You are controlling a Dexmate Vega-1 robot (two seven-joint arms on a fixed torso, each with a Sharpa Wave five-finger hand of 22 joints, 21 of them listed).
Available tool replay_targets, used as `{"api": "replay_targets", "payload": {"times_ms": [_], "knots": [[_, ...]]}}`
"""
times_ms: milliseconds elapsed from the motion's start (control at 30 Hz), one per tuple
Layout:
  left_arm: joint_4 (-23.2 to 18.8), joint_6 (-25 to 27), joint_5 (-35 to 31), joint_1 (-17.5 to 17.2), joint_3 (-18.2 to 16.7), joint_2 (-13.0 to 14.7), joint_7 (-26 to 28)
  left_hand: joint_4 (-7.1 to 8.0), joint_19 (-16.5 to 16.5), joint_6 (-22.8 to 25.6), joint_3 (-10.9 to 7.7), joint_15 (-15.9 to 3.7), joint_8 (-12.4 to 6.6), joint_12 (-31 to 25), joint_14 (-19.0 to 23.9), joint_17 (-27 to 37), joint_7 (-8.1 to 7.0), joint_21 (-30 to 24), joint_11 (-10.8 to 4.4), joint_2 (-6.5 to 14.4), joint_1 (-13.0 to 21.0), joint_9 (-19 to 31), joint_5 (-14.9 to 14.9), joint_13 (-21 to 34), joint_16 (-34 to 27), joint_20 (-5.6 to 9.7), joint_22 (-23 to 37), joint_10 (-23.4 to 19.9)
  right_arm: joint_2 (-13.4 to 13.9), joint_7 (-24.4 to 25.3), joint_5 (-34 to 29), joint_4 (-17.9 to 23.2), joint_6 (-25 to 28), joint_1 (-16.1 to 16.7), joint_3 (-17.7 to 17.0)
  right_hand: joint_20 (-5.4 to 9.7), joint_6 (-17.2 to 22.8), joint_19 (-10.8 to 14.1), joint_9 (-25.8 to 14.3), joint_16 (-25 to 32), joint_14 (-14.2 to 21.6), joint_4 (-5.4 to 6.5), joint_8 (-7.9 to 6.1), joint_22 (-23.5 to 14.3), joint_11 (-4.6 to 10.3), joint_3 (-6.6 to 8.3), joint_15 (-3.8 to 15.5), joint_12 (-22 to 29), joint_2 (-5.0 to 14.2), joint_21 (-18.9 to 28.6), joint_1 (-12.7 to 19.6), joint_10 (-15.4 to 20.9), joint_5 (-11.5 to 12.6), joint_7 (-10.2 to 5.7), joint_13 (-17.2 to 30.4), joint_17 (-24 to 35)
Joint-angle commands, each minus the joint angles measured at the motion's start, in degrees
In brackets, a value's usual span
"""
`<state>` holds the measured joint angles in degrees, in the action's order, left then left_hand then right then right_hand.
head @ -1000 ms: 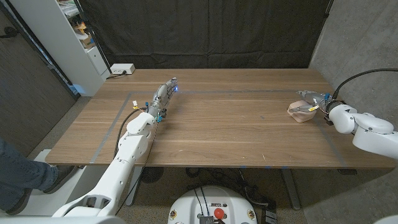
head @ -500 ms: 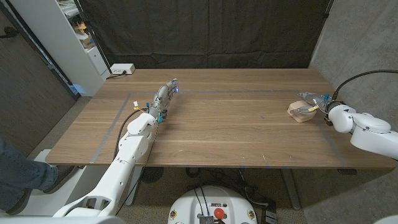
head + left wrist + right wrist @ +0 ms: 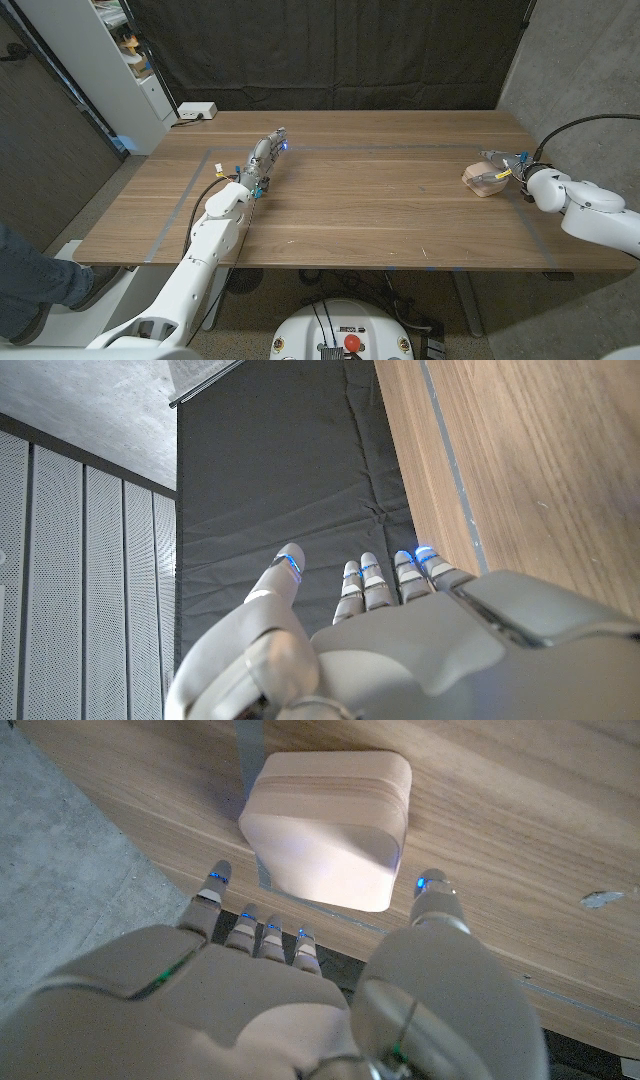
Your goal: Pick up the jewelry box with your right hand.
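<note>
The jewelry box (image 3: 482, 183) is a pale pink rounded case lying on the wooden table (image 3: 380, 210) near its right edge. My right hand (image 3: 503, 166) reaches over it from the right, fingers spread and empty. In the right wrist view the box (image 3: 330, 825) sits just ahead of the hand (image 3: 290, 1010), with the fingers (image 3: 258, 925) along one side and the thumb (image 3: 432, 895) by the other corner; whether they touch it I cannot tell. My left hand (image 3: 265, 155) lies far off at the table's left with fingers stretched out, holding nothing, and appears as the hand (image 3: 400, 650) in the left wrist view.
Grey tape lines (image 3: 190, 195) mark a rectangle on the table. A white box with a cable (image 3: 195, 111) sits at the far left corner by a white shelf (image 3: 110, 70). A person's leg (image 3: 35, 280) shows at the left. A concrete wall (image 3: 580, 60) stands right.
My right hand has edged slightly lower and closer around the jewelry box. The box and my left hand have not moved.
</note>
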<state>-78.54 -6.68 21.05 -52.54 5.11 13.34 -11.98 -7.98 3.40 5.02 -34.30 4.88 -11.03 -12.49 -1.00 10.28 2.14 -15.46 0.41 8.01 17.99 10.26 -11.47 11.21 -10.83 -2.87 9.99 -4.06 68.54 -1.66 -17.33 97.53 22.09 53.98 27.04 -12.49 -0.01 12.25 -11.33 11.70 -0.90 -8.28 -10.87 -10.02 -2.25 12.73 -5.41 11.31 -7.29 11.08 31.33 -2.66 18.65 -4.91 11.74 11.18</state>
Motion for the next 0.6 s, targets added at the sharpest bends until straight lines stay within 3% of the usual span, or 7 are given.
{"api": "replay_targets", "payload": {"times_ms": [33,600], "knots": [[-1.05,0.40,-0.10,-0.78,0.18,0.15,0.69,0.19,0.17,0.63,-0.39,0.37,0.14,-0.03,0.07,0.08,0.07,0.12,-0.05,-0.01,0.21,0.12,-0.20,0.19,0.05,-0.21,0.31,-0.06,-0.50,-1.02,0.04,-1.27,-0.17,-1.00,0.87,0.21,0.06,0.69,-0.10,0.47,0.49,0.02,-0.36,-0.07,-0.25,0.00,-0.03,0.25,0.22,0.27,0.60,0.42,0.37,-0.14,-0.01,0.20],[-1.91,2.27,-0.83,-0.46,1.46,0.50,1.37,0.25,0.07,0.93,-0.48,0.35,0.09,-0.01,0.07,0.09,-0.01,0.38,-0.29,0.00,0.17,0.14,-0.24,0.20,0.06,-0.52,0.34,-0.07,-2.23,-3.46,0.69,-6.45,-2.72,-3.84,2.69,0.37,0.16,1.96,-0.11,0.46,0.43,0.08,-0.48,-0.11,-0.24,0.18,0.41,0.30,0.90,0.64,1.51,0.41,1.10,-0.07,0.03,0.23]]}}
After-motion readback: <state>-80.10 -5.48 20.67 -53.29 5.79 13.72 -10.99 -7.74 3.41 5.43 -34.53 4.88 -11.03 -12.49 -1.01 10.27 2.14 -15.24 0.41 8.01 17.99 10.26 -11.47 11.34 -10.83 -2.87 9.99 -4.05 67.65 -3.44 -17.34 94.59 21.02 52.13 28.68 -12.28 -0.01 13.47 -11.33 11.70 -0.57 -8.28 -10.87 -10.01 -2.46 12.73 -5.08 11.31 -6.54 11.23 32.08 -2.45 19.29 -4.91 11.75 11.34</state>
